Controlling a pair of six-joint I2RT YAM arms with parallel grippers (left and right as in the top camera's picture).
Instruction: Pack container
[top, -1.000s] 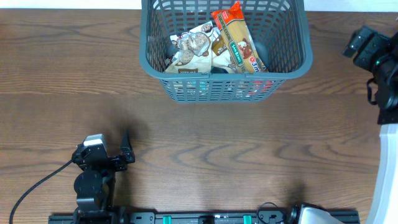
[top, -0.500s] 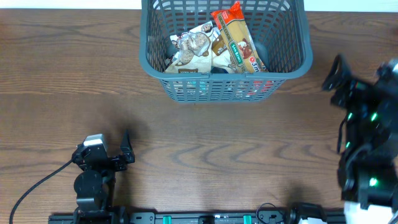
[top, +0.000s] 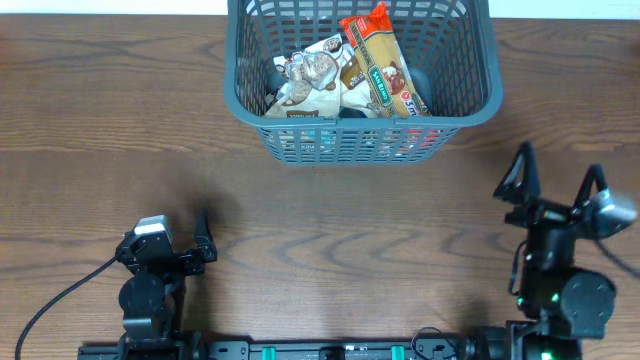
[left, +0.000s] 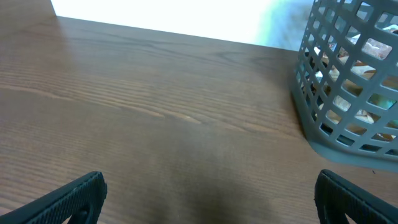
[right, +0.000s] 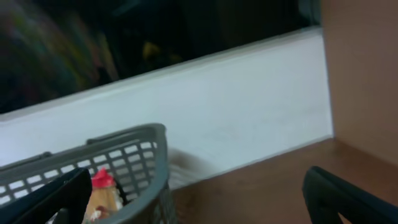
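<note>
Looking from overhead first, I find my right gripper (top: 558, 165) drawing back toward the near right corner of the worktop (top: 330, 230). A second ago it hung at the right edge, further back and about level with the container (top: 360, 118), and it has been swinging home since. Its jaws are spread wide with nothing between them. My left gripper (top: 170, 232) has not stirred from the near left corner, and its jaws are likewise spread and empty. The container sits at the middle of the far edge, unmoved, with a white-and-brown packet (top: 315, 80) and an orange packet (top: 380, 70) leaning together inside. No packet lies loose on the wood. From the left wrist, my jaws frame bare wood at the two bottom corners, and the container's latticed wall stands off to the right with pale packets showing through the slots. From the right wrist the picture is smeared, but the jaws stand far apart at the lower corners and the container's rim shows low on the left, the orange packet's top poking above it. I judge the packing done or nearly so, with my left arm parked, my right still drawing back and nothing left in sight to fetch.
</note>
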